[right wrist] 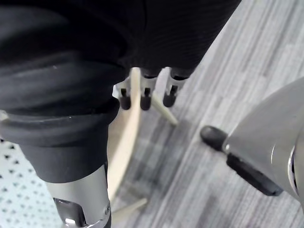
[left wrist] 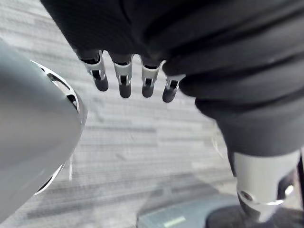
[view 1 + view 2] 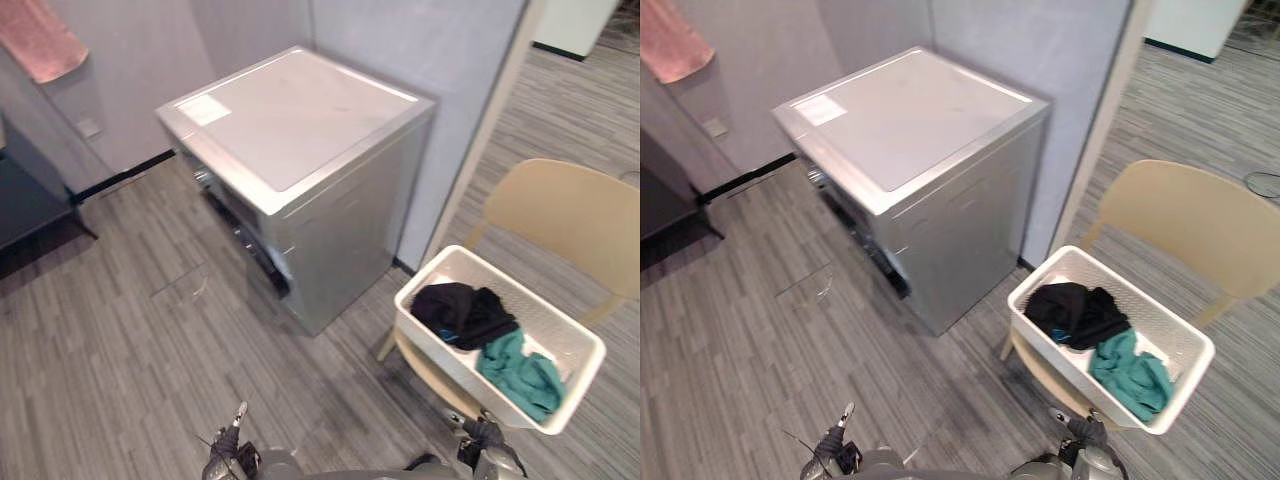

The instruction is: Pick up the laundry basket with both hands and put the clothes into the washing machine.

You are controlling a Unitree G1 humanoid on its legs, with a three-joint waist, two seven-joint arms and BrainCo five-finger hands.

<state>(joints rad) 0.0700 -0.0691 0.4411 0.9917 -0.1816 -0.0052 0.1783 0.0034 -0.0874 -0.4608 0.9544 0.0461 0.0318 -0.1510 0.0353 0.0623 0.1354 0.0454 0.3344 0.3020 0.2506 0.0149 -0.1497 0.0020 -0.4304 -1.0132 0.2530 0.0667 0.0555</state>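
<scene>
Hanging low, my left hand (image 2: 124, 78) and right hand (image 1: 146, 95) are relaxed open and empty. The laundry basket (image 3: 450, 362) sits at 4 o'clock, long axis 10-to-4, nearer my right hand.

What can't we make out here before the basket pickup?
- Washing machine door: the eye views look down on it, front foreshortened; open or shut unclear.
- Laundry basket floor: partly covered by the black garment and teal garment.
- Chair seat: hidden under the basket.
</scene>
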